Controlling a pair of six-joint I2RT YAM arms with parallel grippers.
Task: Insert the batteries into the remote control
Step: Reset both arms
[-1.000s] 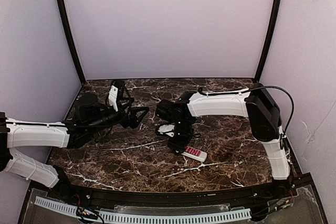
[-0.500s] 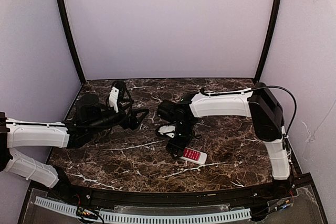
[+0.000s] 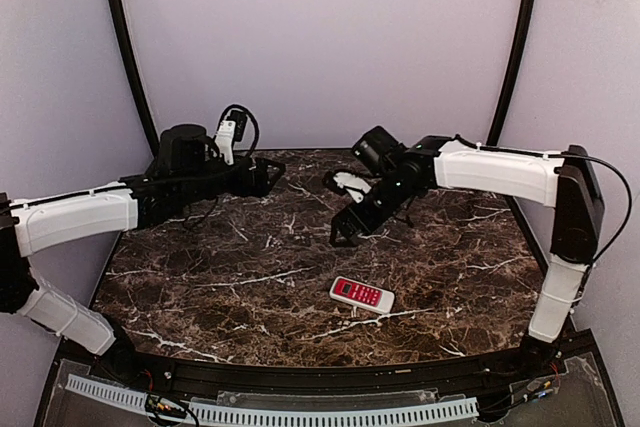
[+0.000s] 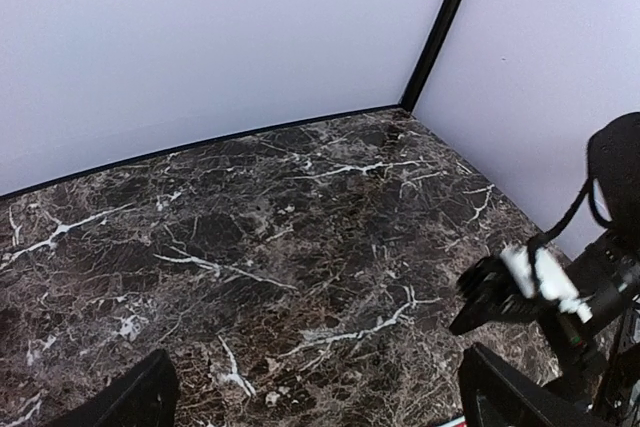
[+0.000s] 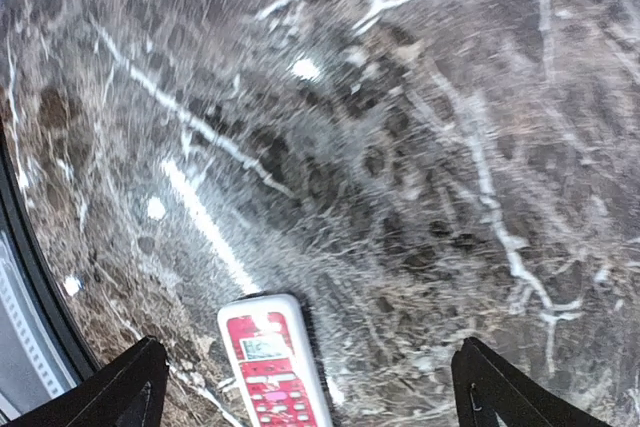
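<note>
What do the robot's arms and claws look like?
The left arm and the right arm both wear smooth white shells with chunky black joints in between. Each ends in a black two-fingered claw: the left claw and the right claw. A thin black cable loops along the right arm.

1. No text, brand, number or sign can be read in any view.
2. The remote control (image 3: 362,293) lies red face up. The right wrist view shows a pale window (image 5: 262,349) and rows of pale buttons (image 5: 283,399) on its face, yet any print there is too small and blurred to read.
3. The white arm shells (image 3: 75,219) look plain from above.
</note>
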